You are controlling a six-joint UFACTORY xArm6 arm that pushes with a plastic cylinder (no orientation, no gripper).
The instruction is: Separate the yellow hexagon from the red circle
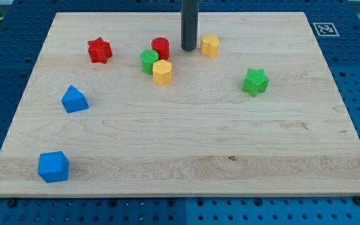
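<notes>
- My tip (189, 49) down on the surface (186, 144) near the view's top, in the gap between red circle (160, 48) on its left and a yellow block (210, 45) just to its right.
- No hand on this arm: only the dark rod, holding nothing.
- Yellow hexagon (162, 72) sits below the red circle, touching or nearly so; cannot tell which.
- Green block (149, 62) wedged at the hexagon's upper left, against the red circle's lower left. The three form a tight cluster.
- Red star (99, 50) further left, apart from the cluster.
- Green star (255, 82) out to the right, well apart.
- Blue blocks on the left: one (74, 99) mid-height, one (54, 166) near the bottom corner.
</notes>
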